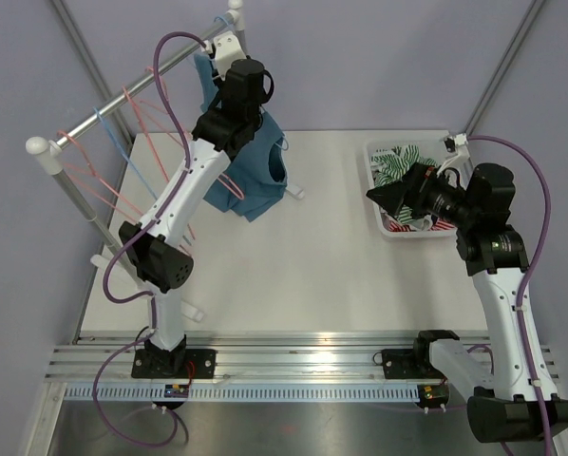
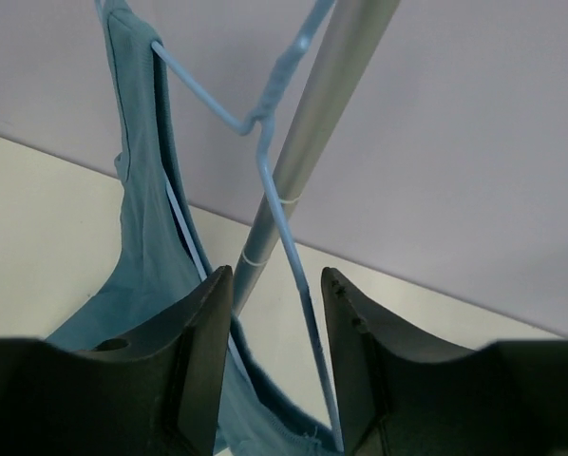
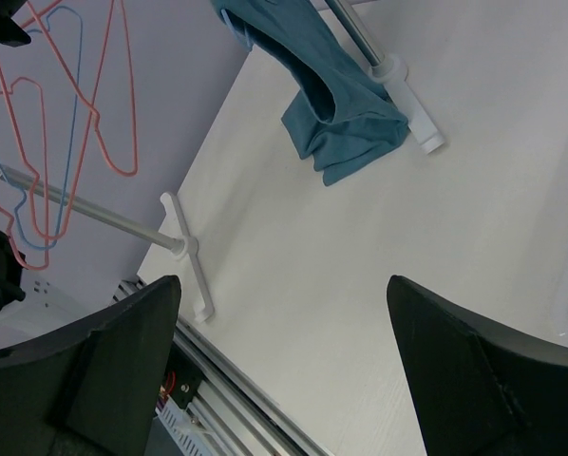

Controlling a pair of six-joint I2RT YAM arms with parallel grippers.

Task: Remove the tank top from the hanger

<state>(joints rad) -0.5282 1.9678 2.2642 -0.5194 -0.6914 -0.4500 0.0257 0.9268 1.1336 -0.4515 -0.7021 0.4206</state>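
Observation:
The teal tank top (image 1: pixel 260 166) hangs from a light-blue wire hanger (image 2: pixel 265 161) at the far end of the clothes rack. One strap is over the hanger's shoulder and the hem droops toward the table. My left gripper (image 2: pixel 276 285) is raised to the hanger, jaws partly closed with a clear gap. The hanger's sloping shoulder wire passes between the fingers, the rack's upright pole (image 2: pixel 303 161) stands beyond them, and the tank top (image 2: pixel 151 275) lies by the left finger. My right gripper (image 1: pixel 384 195) hovers above the table at the right, wide open and holding nothing (image 3: pixel 284 280). The tank top (image 3: pixel 346 123) shows far off in its view.
A silver rack rail (image 1: pixel 123 104) runs along the left and carries several empty red and blue hangers (image 1: pixel 142 123). Its white feet (image 3: pixel 184 252) rest on the table. A white basket (image 1: pixel 371 161) of patterned clothes sits at the back right, beneath the right arm.

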